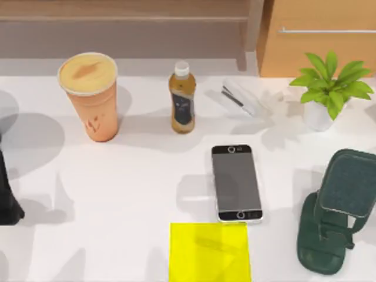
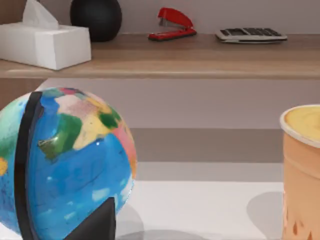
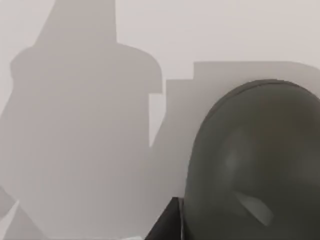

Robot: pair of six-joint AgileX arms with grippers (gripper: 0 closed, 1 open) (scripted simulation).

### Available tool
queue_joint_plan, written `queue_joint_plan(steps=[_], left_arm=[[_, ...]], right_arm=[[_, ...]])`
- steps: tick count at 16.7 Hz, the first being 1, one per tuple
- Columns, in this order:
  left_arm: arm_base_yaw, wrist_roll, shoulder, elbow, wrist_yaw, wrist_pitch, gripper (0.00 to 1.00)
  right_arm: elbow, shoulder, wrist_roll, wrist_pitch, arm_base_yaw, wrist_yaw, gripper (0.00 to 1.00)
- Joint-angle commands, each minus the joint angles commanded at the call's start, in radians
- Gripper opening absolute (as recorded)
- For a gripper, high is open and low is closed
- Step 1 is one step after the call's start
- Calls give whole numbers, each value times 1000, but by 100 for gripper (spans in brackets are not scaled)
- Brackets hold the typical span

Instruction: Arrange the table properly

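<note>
White worktop spans the whole top view, everything sits on it; orange lidded cup upright at back left; small tea bottle upright just right of it, well apart from the cup; pale stapler-like item lying behind centre-right; potted green plant at back right; black phone flat, face up, centre-right; yellow square pad at the front edge, its far right corner just beside the phone's near end, touching or not unclear; dark green phone stand at right, near the phone; wooden cabinet behind the worktop at right; left arm dark at the far left edge, its tool state cannot be told; left wrist view faces a globe close up, the cup beside it, and a shelf behind carrying a tissue box, black round object, red stapler, calculator; right wrist view looks at a rounded dark grey-olive object on white surface, right tool state cannot be told.
</note>
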Motion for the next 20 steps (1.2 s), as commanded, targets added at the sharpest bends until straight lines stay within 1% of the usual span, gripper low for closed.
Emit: queue_joint_plan(steps=[3, 8, 10, 16, 18, 20], left_arm=[[0, 0, 0, 0, 0, 0, 100], [0, 0, 0, 0, 0, 0, 100], [0, 0, 0, 0, 0, 0, 100], [0, 0, 0, 0, 0, 0, 100], [0, 0, 0, 0, 0, 0, 100], [0, 0, 0, 0, 0, 0, 100]], right_arm=[[50, -22, -3, -72, -1, 0, 0], [193, -108, -8, -323, -2, 0, 0], [236, -139, -7, -384, -3, 0, 0], [249, -148, -5, -400, 0, -1, 0], [280, -153, -31, -385, 31, -20, 0], [347, -162, -95, -355, 104, -56, 0]])
